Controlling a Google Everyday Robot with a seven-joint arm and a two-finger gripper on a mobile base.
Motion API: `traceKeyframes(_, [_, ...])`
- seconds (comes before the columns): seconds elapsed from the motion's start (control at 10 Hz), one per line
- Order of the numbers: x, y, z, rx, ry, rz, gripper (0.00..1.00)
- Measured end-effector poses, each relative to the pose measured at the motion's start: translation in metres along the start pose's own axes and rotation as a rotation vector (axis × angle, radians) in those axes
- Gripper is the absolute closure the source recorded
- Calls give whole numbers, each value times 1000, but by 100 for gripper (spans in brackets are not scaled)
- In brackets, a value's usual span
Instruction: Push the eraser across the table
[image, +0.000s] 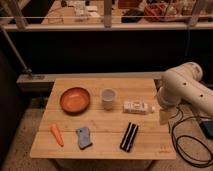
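The eraser (129, 136), a flat black oblong block with a pale stripe, lies on the light wooden table (105, 148) near its front edge, right of centre. It points slightly away from me. My white arm comes in from the right. The gripper (165, 117) hangs at the table's right edge, above and to the right of the eraser and well apart from it.
An orange bowl (75, 99) sits at the back left and a white cup (108, 97) at the back centre. A white printed bottle (136, 106) lies just behind the eraser. A carrot (57, 134) and a blue-grey spongy block (84, 137) lie at the front left. Cables (191, 145) trail on the floor to the right.
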Motion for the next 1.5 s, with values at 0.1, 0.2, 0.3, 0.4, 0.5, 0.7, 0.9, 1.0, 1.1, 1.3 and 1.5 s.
traceKeyframes(0.1, [0, 0, 0, 0, 0, 0, 20])
traceKeyframes(0.2, [0, 0, 0, 0, 0, 0, 20])
traceKeyframes(0.3, [0, 0, 0, 0, 0, 0, 20])
traceKeyframes(0.4, [0, 0, 0, 0, 0, 0, 20])
traceKeyframes(0.5, [0, 0, 0, 0, 0, 0, 20])
traceKeyframes(0.7, [0, 0, 0, 0, 0, 0, 20])
traceKeyframes(0.9, [0, 0, -1, 2, 1, 0, 20])
traceKeyframes(1.0, [0, 0, -1, 1, 1, 0, 20])
traceKeyframes(1.1, [0, 0, -1, 1, 1, 0, 20])
traceKeyframes(1.3, [0, 0, -1, 1, 1, 0, 20])
traceKeyframes(1.5, [-4, 7, 2, -1, -2, -12, 20])
